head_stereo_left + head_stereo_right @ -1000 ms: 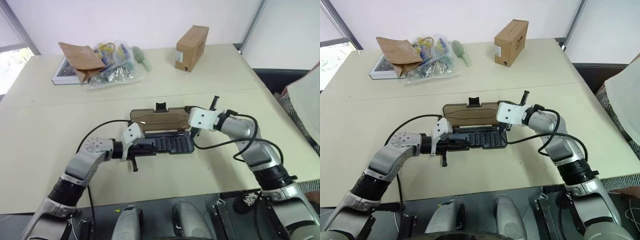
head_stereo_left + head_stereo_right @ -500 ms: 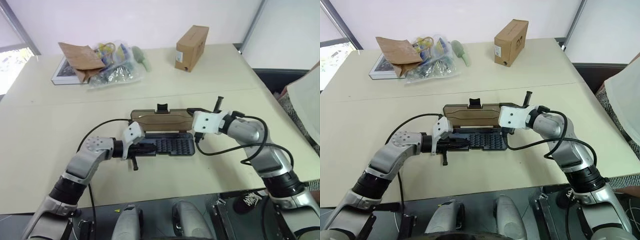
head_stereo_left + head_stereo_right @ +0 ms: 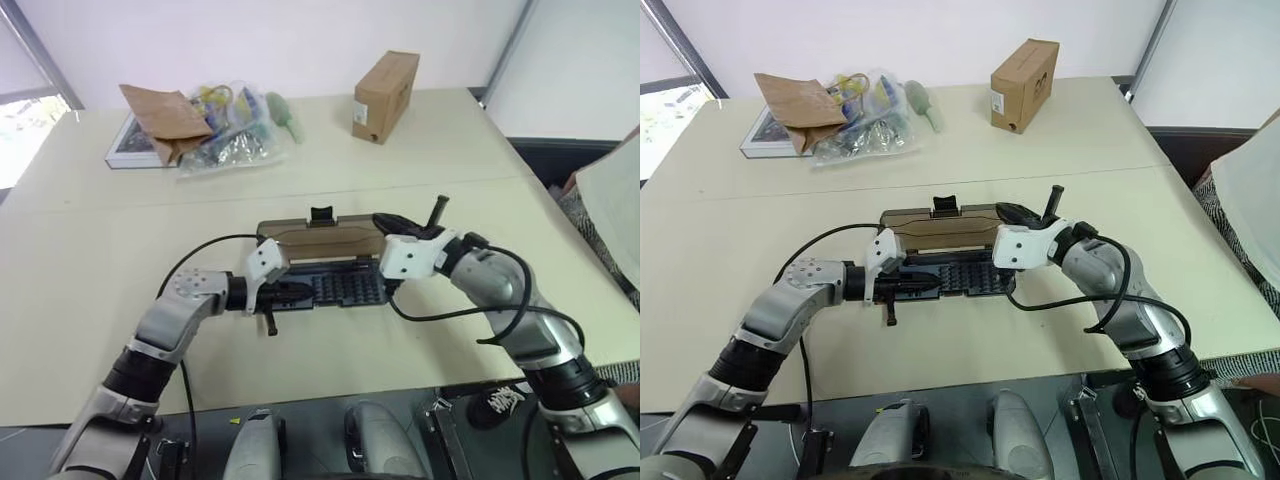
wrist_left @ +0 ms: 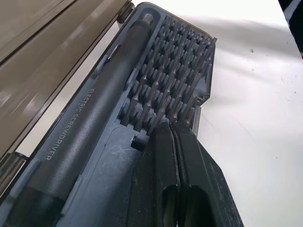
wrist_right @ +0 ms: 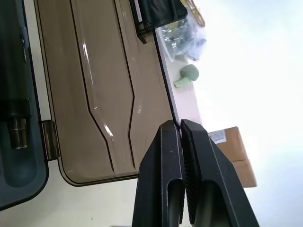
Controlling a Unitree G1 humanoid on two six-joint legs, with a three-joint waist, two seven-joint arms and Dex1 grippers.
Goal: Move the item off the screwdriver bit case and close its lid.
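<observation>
Right gripper (image 5: pixel 180 130) drawn back along the far edge of the lid (image 3: pixel 325 241), fingers pinched shut on its rim. Left gripper (image 4: pixel 171 135) shut too, pressing the screwdriver bit case (image 3: pixel 340 285). Only the case's latch on the lid's far rim; closing not blocked.

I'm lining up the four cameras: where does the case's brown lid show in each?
Left eye: lid, centre, behind the grey tray.
Right eye: centre, same spot.
Left wrist: brown slab at the corner.
Right wrist: across the middle.
Shared landmark, except in left wrist: the small black latch at its far edge.
</observation>
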